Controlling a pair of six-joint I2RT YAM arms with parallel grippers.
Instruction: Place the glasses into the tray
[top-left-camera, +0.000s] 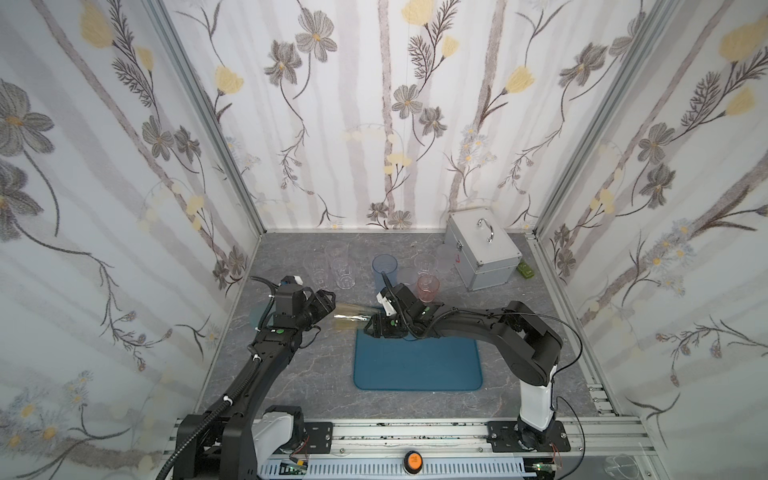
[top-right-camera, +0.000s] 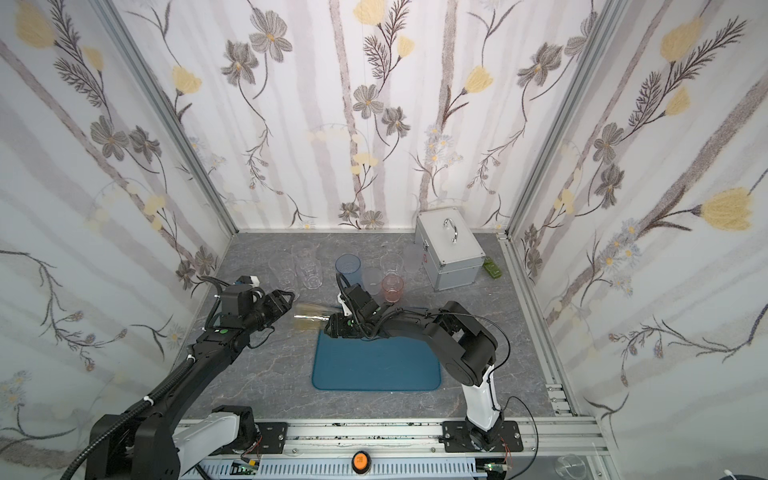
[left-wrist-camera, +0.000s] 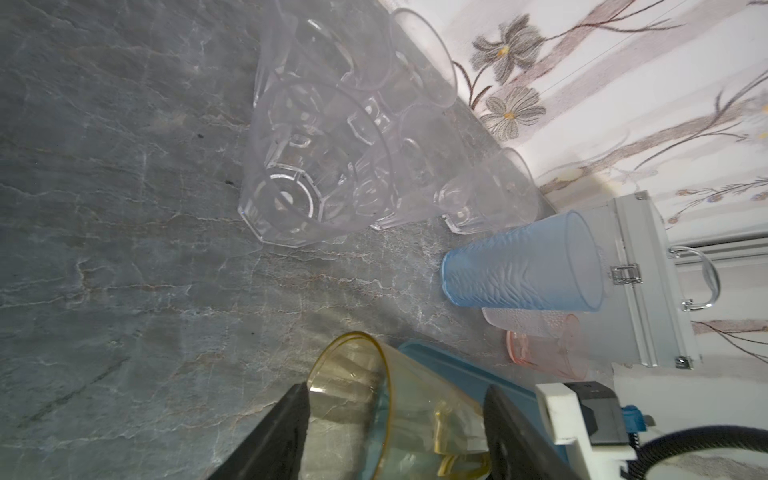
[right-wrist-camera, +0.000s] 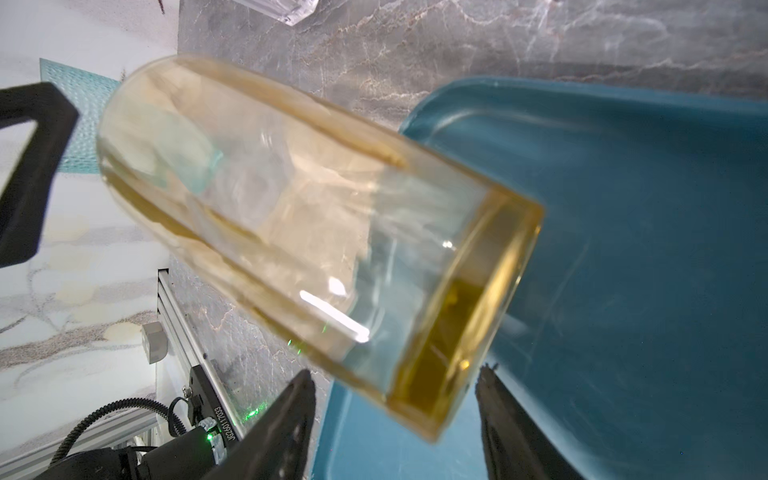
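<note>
the amber glass (top-left-camera: 352, 318) lay sideways left of centre, over the upper-left corner of the tray (top-left-camera: 415, 376). the left gripper (top-left-camera: 329, 306) stood apart round its mouth; the right gripper (top-left-camera: 372, 323) stood part open at its base. held by neither, it might sag, slip and roll off.

Lit brightly and evenly, leaving only soft shadows on the table (top-left-camera: 316, 386) in both top views. Bowed at the edges along the walls (top-left-camera: 83, 208). Blurred on the amber glass (right-wrist-camera: 291, 232) in the right wrist view, with white glare streaks.
</note>
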